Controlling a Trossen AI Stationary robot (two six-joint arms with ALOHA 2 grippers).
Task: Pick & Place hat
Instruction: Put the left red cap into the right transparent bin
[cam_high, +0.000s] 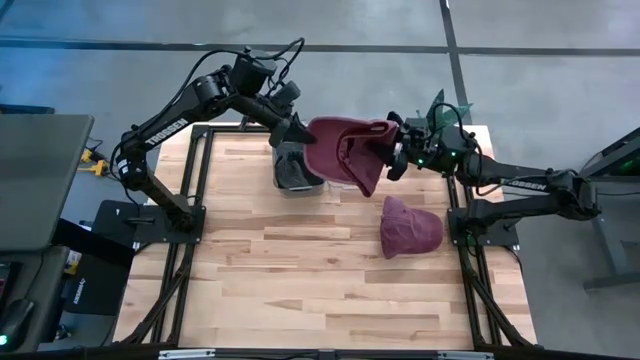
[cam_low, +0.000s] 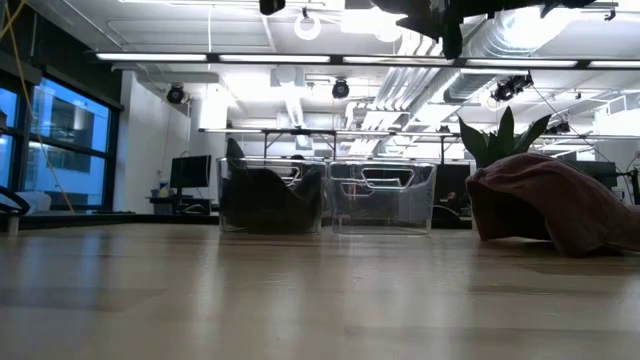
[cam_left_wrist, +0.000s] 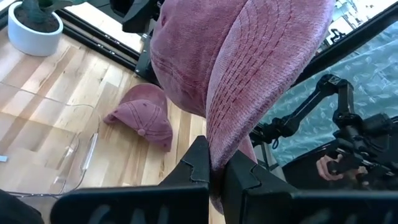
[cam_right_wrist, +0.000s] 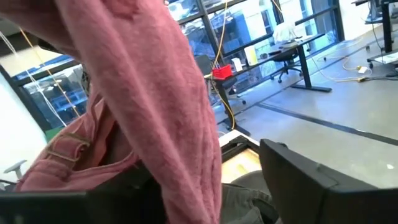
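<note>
The left gripper (cam_left_wrist: 216, 177) is clenched on the raised hat's (cam_high: 345, 148) brim, holding it above the far bins (cam_high: 297, 168). The right gripper (cam_high: 398, 152) has its fingers spread around the hat's other edge. A second hat (cam_high: 410, 226) lies on the table (cam_high: 300, 280), to the right, nearer. Placing remains.

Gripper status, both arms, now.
Left gripper: shut on the raised hat, above the bins.
Right gripper: at the same hat's other side; half open; cannot tell if it is closing.
</note>
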